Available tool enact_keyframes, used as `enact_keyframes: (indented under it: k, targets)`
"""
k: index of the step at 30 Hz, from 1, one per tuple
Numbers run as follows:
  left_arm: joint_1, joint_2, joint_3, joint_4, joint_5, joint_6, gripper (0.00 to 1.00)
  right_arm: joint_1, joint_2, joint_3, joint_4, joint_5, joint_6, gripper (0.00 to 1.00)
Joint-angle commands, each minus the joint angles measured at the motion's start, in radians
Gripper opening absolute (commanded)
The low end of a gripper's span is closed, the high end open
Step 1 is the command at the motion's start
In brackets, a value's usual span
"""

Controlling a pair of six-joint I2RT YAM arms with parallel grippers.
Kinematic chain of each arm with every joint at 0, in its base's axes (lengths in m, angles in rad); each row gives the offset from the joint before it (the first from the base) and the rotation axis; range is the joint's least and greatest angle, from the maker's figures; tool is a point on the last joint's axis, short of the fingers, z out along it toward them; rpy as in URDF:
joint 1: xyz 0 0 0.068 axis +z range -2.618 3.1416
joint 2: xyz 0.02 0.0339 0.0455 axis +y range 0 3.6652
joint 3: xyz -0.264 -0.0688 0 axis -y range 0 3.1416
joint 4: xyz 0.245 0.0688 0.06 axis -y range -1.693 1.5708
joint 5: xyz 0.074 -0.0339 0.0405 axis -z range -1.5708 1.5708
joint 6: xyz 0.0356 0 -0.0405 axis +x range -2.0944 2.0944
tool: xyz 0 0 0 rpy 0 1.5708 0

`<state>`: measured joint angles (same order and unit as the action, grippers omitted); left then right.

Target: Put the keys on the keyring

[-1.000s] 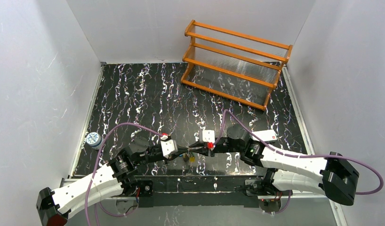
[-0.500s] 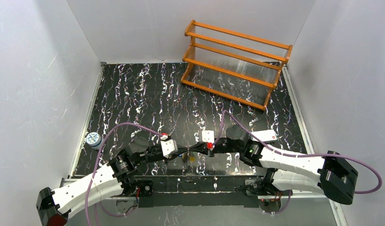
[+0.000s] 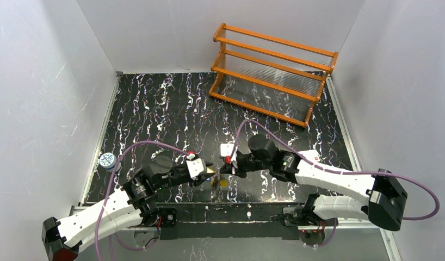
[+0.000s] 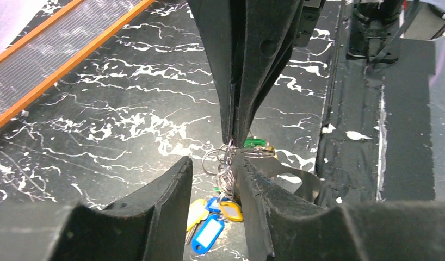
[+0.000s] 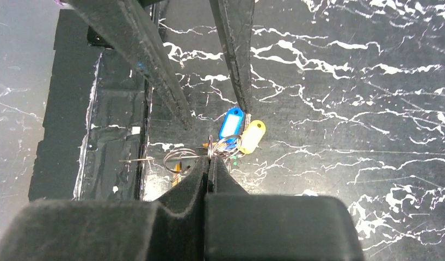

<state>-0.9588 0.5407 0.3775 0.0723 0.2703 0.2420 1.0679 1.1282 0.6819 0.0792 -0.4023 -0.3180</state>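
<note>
The keys [image 3: 218,185] hang in a bunch above the table near its front edge, with yellow and blue tags. In the left wrist view a blue tag [image 4: 207,235] and a yellow one [image 4: 195,210] hang under silvery wire loops, the keyring [image 4: 216,161]. My right gripper [image 3: 223,168] is shut on those loops just above the bunch; its shut tips [image 5: 210,160] pinch the keyring [image 5: 175,159]. My left gripper [image 3: 210,172] is open, and its fingers [image 4: 177,185] straddle the loops and the right gripper's tip. The blue tag [image 5: 231,122] also shows in the right wrist view.
An orange wooden rack [image 3: 272,73] stands at the back right. A small blue-white can [image 3: 106,160] stands at the left edge. The black front strip [image 4: 405,109] of the table runs close beside the keys. White walls close in three sides.
My right arm has turned its gripper a little, with the tip almost in place. The left gripper has opened, so its fingers now surround the right gripper's tip.
</note>
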Motion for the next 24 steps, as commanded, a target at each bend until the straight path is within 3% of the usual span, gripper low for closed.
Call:
enact_keyframes:
  k: [1, 6, 12, 24]
  targets:
    - [-0.005, 0.032, 0.058, -0.055, -0.048, 0.043, 0.36, -0.002, 0.063, 0.132, -0.301, 0.034, -0.005, 0.01]
    - [-0.005, 0.077, 0.027, 0.038, 0.027, 0.037, 0.34, -0.002, 0.127, 0.215, -0.433, 0.044, -0.005, 0.01]
    - [-0.005, 0.078, -0.027, 0.181, 0.073, 0.012, 0.28, -0.002, 0.123, 0.220, -0.425, 0.023, -0.013, 0.01]
    - [-0.005, 0.144, -0.007, 0.156, 0.087, 0.023, 0.16, -0.002, 0.113, 0.226, -0.410, 0.012, -0.013, 0.01]
